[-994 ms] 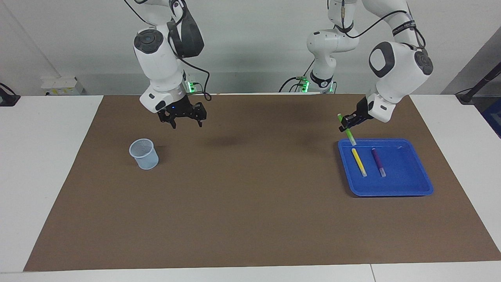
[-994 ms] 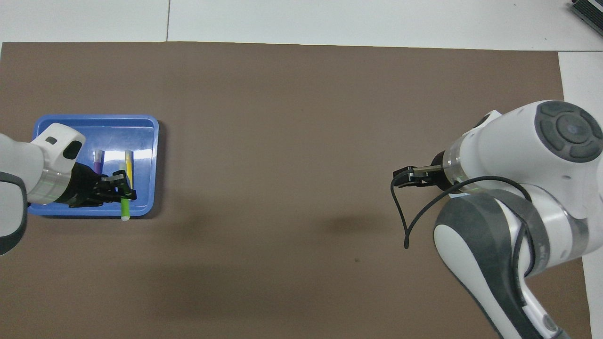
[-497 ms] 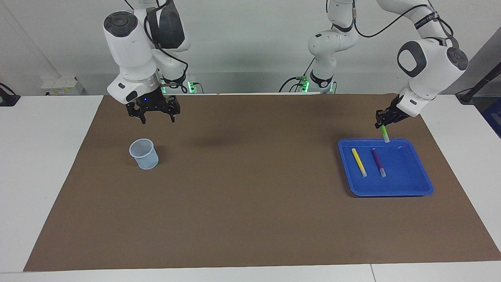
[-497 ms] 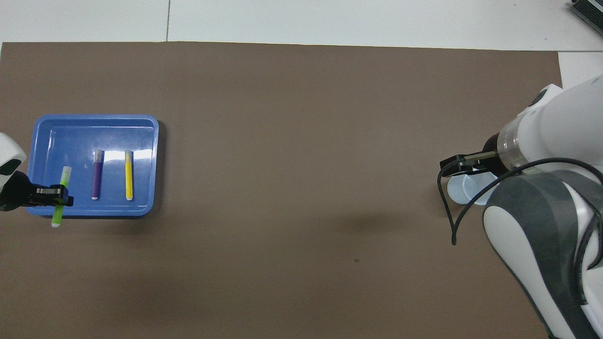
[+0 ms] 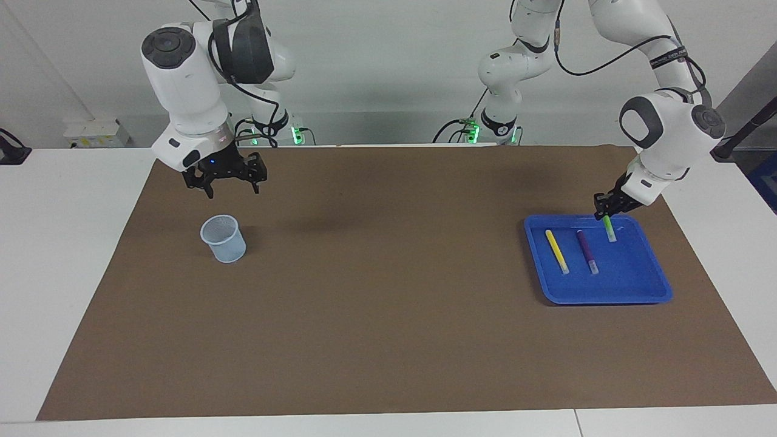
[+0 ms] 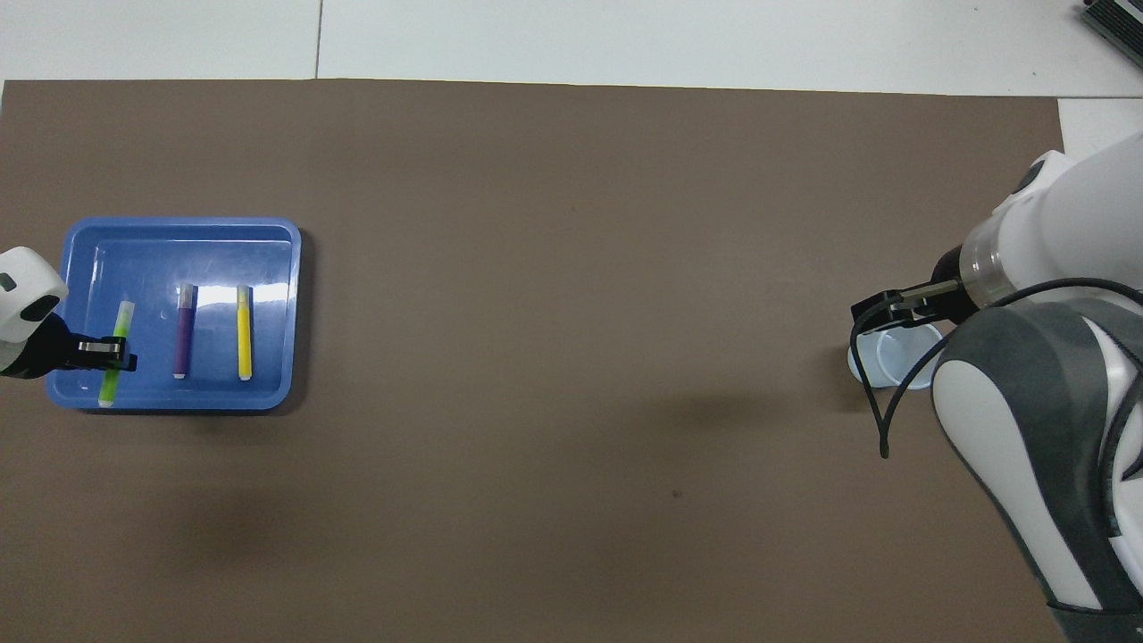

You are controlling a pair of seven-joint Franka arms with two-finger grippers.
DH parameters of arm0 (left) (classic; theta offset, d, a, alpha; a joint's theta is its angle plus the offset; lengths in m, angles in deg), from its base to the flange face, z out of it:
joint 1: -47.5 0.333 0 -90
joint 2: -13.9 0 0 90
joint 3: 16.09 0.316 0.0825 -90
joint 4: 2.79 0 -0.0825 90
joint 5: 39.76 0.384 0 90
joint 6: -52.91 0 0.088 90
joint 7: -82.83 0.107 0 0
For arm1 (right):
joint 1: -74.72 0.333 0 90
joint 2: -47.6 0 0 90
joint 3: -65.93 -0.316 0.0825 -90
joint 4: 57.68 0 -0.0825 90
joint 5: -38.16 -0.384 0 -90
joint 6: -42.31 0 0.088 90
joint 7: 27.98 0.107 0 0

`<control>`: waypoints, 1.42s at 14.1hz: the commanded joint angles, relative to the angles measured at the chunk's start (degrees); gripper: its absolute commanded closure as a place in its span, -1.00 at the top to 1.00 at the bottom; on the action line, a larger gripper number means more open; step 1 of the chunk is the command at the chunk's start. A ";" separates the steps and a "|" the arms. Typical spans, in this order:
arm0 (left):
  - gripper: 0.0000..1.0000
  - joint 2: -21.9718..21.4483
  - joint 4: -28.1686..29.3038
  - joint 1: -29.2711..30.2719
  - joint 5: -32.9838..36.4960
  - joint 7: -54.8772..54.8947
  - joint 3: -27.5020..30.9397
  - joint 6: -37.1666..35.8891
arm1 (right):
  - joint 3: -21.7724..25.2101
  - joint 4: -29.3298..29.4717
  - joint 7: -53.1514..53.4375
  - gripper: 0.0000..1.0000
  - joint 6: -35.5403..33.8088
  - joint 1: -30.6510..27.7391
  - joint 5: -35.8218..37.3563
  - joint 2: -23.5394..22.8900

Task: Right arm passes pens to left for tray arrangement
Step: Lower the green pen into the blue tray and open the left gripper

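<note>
The blue tray [image 5: 631,270] lies toward the left arm's end of the table. In it a yellow pen [image 5: 556,251] and a purple pen [image 5: 586,250] lie side by side. My left gripper [image 5: 607,210] is shut on the upper part of the green pen [image 5: 609,229], which hangs tilted over the tray's robot-side part, pale end down. I cannot tell whether that end touches the tray floor. From overhead the green pen [image 6: 114,353] lines up beside the purple pen [image 6: 184,330] and yellow pen [image 6: 243,332]. My right gripper [image 5: 232,189] hangs open and empty above the brown mat.
A pale cup [image 5: 224,238] stands on the brown mat [image 5: 388,303] toward the right arm's end, just under and slightly farther out than the right gripper. The white tabletop [image 5: 61,243] borders the mat.
The left gripper carried the green pen from the tray's robot-side rim to over the tray and lowered it. The right arm drew back toward its end of the table.
</note>
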 commanded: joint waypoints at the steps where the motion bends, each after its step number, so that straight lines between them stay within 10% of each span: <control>1: -1.00 3.12 -0.83 1.29 2.29 1.44 -0.61 3.58 | -0.63 -1.04 -0.57 1.00 -1.90 0.78 0.41 1.36; 15: -1.00 9.46 -0.04 3.75 2.56 4.51 -0.44 14.84 | 2.09 -2.54 1.63 1.00 -2.00 2.55 -0.29 2.86; 20: -0.17 9.55 -0.04 3.66 2.65 4.43 -0.44 15.46 | 2.09 -2.63 1.54 1.00 -2.35 2.37 -0.29 2.86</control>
